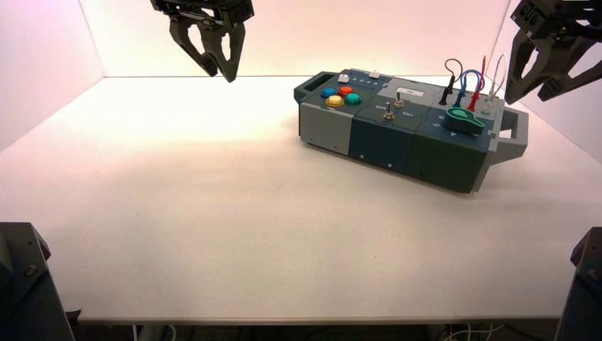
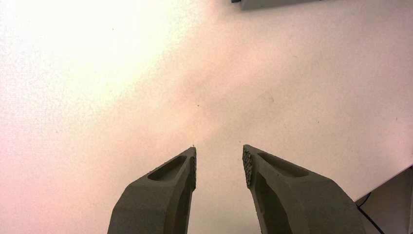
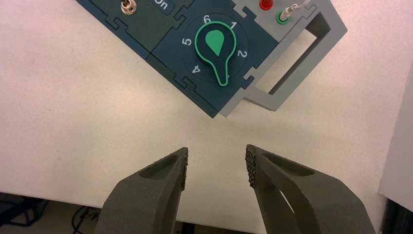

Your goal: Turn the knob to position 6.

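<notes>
The teal-green knob sits on the right end of the box. In the right wrist view the knob is ringed by the numbers 6, 1, 2, 4 and 5, and its tapering pointer lies between 2 and 4. My right gripper hangs high above and to the right of the box, apart from the knob. Its fingers stand open over bare table. My left gripper is raised at the back left, far from the box, and is open and empty.
On the box are blue, red, yellow and teal push buttons, two metal toggle switches and looped wires. A grey handle sticks out next to the knob. The table's front edge lies near the right fingers.
</notes>
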Motion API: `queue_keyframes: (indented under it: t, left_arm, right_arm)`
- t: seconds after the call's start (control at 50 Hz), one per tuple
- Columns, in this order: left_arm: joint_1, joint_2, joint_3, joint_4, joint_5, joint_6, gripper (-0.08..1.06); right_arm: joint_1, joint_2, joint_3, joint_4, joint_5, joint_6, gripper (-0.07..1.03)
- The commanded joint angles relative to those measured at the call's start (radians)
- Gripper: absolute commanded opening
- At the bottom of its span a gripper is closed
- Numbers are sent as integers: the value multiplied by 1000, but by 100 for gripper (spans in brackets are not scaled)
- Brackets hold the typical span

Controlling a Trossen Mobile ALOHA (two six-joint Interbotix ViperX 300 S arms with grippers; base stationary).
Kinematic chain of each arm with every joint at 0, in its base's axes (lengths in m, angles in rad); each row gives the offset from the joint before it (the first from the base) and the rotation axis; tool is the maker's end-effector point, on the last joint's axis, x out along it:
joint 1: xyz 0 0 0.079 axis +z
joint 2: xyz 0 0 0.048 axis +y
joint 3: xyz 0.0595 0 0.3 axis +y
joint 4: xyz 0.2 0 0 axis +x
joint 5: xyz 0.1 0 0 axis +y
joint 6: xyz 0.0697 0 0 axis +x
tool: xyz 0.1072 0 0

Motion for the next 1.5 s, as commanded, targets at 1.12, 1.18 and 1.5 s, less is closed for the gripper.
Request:
queue_keyframes:
  t: [1.12, 1.18, 1.5]
  left_arm:
    - [-6, -15, -32, 2, 3, 3, 51]
    - [-8, -12, -31, 2, 3, 3, 51]
    - [-14, -12, -32, 0, 3, 3, 51]
  right_arm:
    - [-115, 222, -138, -44, -35, 5, -2]
    - [-115, 264, -150, -43, -35, 5, -2]
    - [-115, 456, -204, -23, -74, 5, -2]
